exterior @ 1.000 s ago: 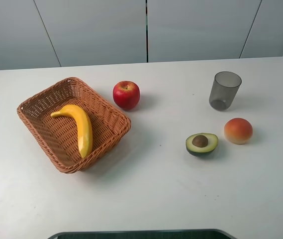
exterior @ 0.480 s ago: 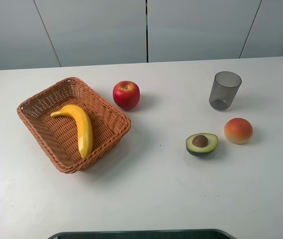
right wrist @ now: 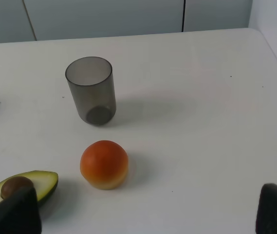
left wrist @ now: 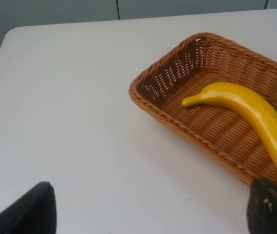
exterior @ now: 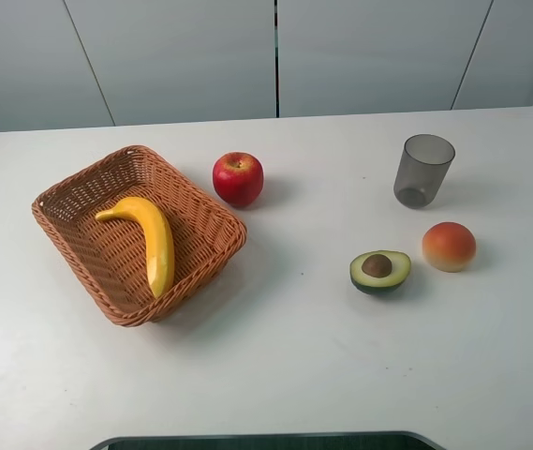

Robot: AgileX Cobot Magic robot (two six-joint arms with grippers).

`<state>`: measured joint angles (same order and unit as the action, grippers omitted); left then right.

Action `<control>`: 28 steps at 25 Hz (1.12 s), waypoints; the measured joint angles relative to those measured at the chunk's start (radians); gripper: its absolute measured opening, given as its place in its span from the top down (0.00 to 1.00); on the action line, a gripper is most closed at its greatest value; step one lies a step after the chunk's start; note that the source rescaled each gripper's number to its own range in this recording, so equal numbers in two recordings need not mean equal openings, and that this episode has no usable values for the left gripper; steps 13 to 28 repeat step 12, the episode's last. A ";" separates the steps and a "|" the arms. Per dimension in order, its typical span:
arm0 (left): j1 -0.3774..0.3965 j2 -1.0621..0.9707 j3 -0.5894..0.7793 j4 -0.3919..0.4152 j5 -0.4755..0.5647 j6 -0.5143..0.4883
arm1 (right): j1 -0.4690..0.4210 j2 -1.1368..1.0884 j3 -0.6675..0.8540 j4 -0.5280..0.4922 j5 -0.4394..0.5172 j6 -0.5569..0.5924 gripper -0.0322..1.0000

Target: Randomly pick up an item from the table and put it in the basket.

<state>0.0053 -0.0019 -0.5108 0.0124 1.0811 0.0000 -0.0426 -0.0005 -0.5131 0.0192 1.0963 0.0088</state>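
Banana laid in the basket, both arms drawn back off the desk.

The white desk (exterior: 275,366) was seen carrying the wicker basket (exterior: 69,192), and the banana (exterior: 150,240) was lying flat on its woven floor, clear of the rim. The apple (exterior: 238,178), cup (exterior: 424,170), peach (exterior: 449,246) and avocado half (exterior: 379,270) were left outside. Both sets of fingers (left wrist: 273,210) (right wrist: 276,208) were spread apart and empty; the placing was judged complete, so only a clear retreat was called for.

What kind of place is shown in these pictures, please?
Probably a robot test bench in a lab, not a home kitchen: a bare white table before plain grey wall panels, with plastic-looking fruit laid out, a banana in a wicker basket, and a cup.
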 joint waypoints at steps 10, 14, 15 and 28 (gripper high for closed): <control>0.000 0.000 0.000 0.000 0.000 0.000 | 0.000 0.000 0.000 0.000 0.000 0.000 0.08; 0.000 0.000 0.000 0.000 0.000 0.000 | 0.000 0.000 0.000 0.000 0.000 0.000 0.08; 0.000 0.000 0.000 0.000 0.000 0.000 | 0.000 0.000 0.000 0.000 0.000 0.000 0.08; 0.000 0.000 0.000 0.000 0.000 0.000 | 0.000 0.000 0.000 0.000 0.000 0.000 0.08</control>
